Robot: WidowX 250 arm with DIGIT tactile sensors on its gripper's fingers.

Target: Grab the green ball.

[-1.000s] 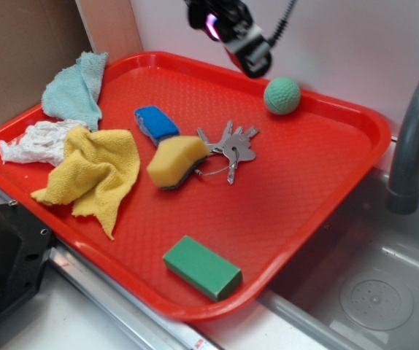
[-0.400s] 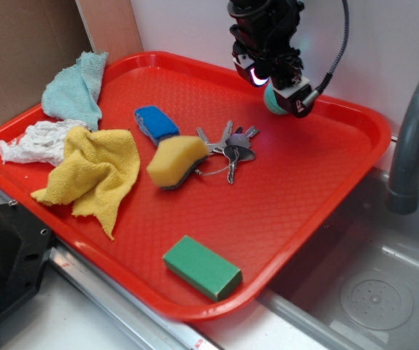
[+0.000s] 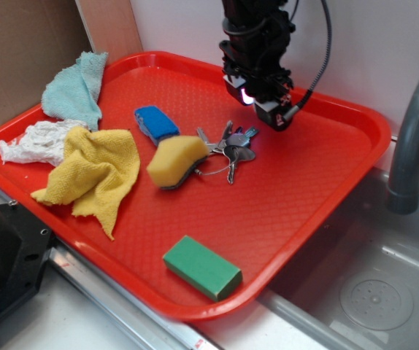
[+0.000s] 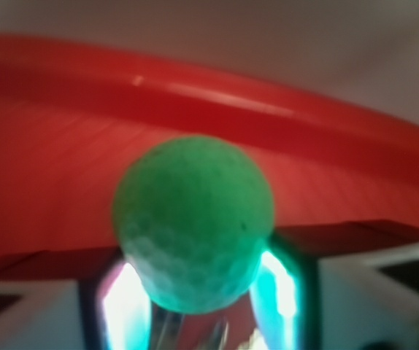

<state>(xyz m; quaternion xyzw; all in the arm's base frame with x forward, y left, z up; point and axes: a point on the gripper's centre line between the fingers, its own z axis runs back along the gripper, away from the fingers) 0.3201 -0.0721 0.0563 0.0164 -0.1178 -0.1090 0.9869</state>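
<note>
In the wrist view the green ball (image 4: 193, 222), teal-green and dimpled, fills the middle and rests on the red tray (image 4: 195, 102) near its far rim. My gripper (image 4: 198, 259) is open and straddles it, one finger on each side with no visible gap between finger and ball. In the exterior view the gripper (image 3: 265, 108) is low over the tray's back right part (image 3: 355, 120), and the arm hides the ball there.
A bunch of keys (image 3: 233, 147) lies just in front of the gripper, beside a yellow sponge (image 3: 176, 161) and a blue object (image 3: 156, 122). Yellow (image 3: 93, 171), white (image 3: 38, 140) and teal (image 3: 74, 87) cloths lie left. A green block (image 3: 202, 267) sits front. Faucet (image 3: 412, 131) and sink (image 3: 374, 281) stand right.
The gripper came down from above the tray's back rim and moved right onto the ball, then lower around it. The ball, visible a second ago, is now covered in the exterior view.
</note>
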